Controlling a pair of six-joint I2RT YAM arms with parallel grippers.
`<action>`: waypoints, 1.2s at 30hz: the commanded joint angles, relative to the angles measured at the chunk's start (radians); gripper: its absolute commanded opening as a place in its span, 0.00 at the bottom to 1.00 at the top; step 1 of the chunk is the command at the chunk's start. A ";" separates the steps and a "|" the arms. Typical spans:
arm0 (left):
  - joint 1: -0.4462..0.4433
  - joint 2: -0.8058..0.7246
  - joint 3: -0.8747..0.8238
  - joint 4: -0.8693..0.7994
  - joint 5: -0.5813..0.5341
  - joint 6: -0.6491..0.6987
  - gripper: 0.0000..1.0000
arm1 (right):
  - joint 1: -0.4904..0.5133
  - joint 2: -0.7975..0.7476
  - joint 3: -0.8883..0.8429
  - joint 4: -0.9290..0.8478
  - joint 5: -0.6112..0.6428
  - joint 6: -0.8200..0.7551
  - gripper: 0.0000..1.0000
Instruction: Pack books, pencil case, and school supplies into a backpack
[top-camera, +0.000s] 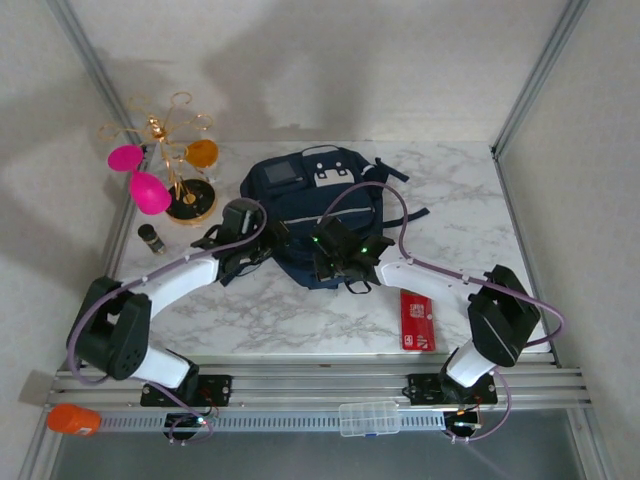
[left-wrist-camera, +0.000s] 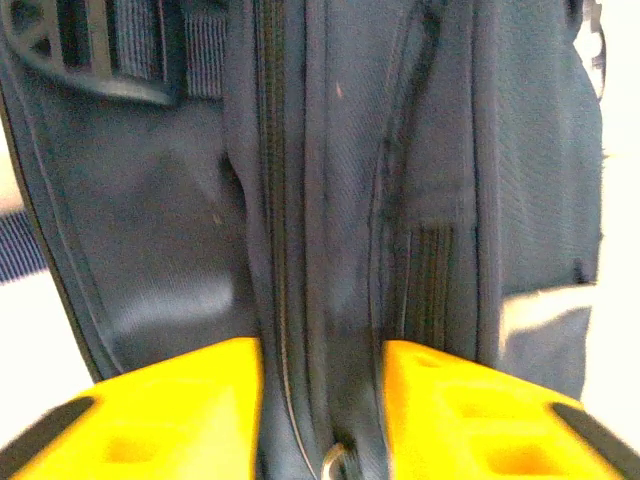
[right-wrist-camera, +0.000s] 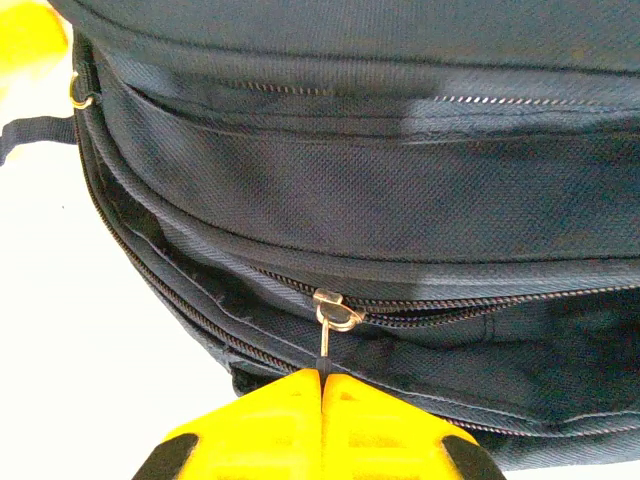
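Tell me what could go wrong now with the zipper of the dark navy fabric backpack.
The right gripper pinches only the thin metal pull tab at its fingertips; it may slip out. Loose fabric folds beside the slider on the dark navy fabric backpack might snag the zipper.

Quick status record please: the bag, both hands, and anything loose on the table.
backpack: centre of table, front panel up
right hand: shut on zipper pull
left hand: fingers apart astride a backpack seam; grip unclear
loose: red flat item, near right of table
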 joint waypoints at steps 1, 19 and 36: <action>-0.064 -0.080 -0.071 0.069 -0.018 -0.158 0.47 | 0.010 0.004 0.017 0.018 -0.020 -0.005 0.00; -0.228 0.083 -0.026 0.039 -0.339 -0.432 0.27 | -0.022 -0.002 -0.064 0.099 0.005 -0.025 0.00; -0.025 -0.169 -0.054 -0.233 -0.344 0.024 0.00 | -0.062 -0.068 -0.067 -0.081 0.153 -0.135 0.00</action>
